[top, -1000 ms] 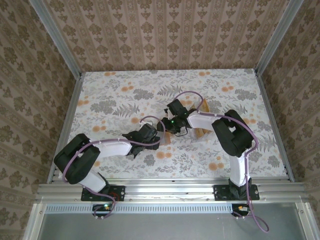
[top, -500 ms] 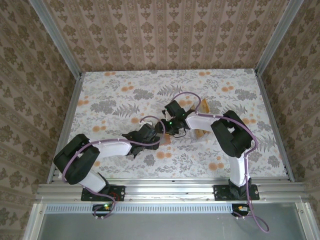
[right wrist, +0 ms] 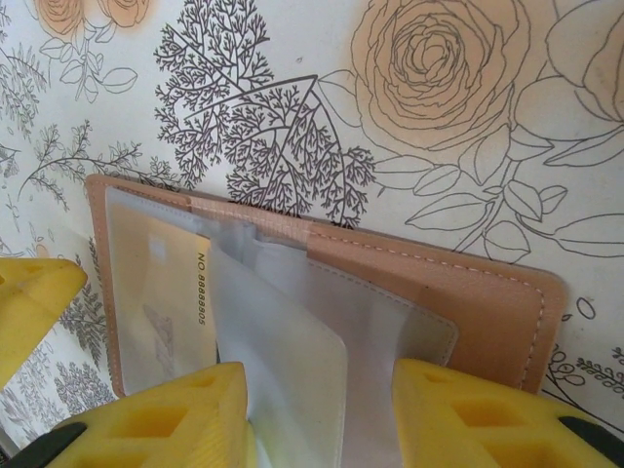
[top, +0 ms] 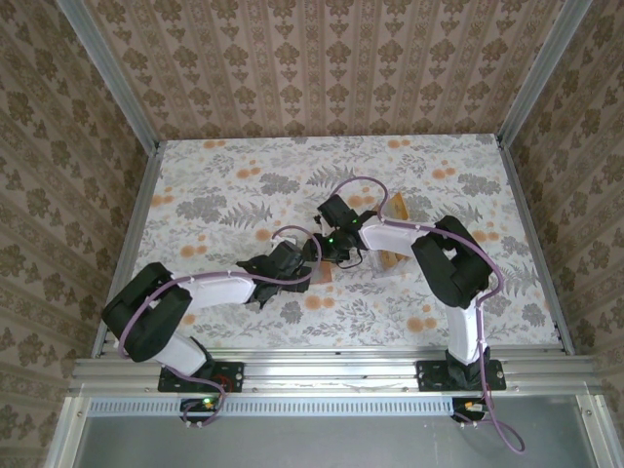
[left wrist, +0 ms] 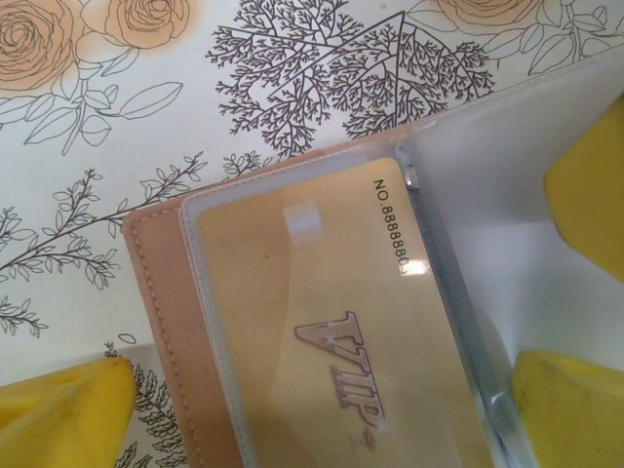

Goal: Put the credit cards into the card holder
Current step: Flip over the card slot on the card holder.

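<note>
The card holder (left wrist: 166,322) lies open on the flowered cloth, a salmon-brown wallet with clear sleeves. A gold credit card (left wrist: 322,322) marked VIP sits inside its left sleeve. My left gripper (left wrist: 312,409) is open and straddles that sleeve, its yellow fingertips (left wrist: 58,409) wide apart. My right gripper (right wrist: 322,419) is open over the wallet's middle, with loose clear sleeve leaves (right wrist: 292,341) standing between its fingers (right wrist: 166,419). From above, both grippers (top: 297,263) (top: 330,242) meet over the card holder (top: 325,274). Two more tan credit cards (top: 396,207) (top: 390,259) lie by the right arm.
The flowered cloth (top: 224,195) covers the table, with printed orange blotches scattered over it. Metal rails (top: 322,366) border the near edge, and patterned walls close in the other sides. The right arm's purple cable (top: 366,183) loops above the wallet.
The right gripper has edged slightly left over the wallet. The left arm has barely moved.
</note>
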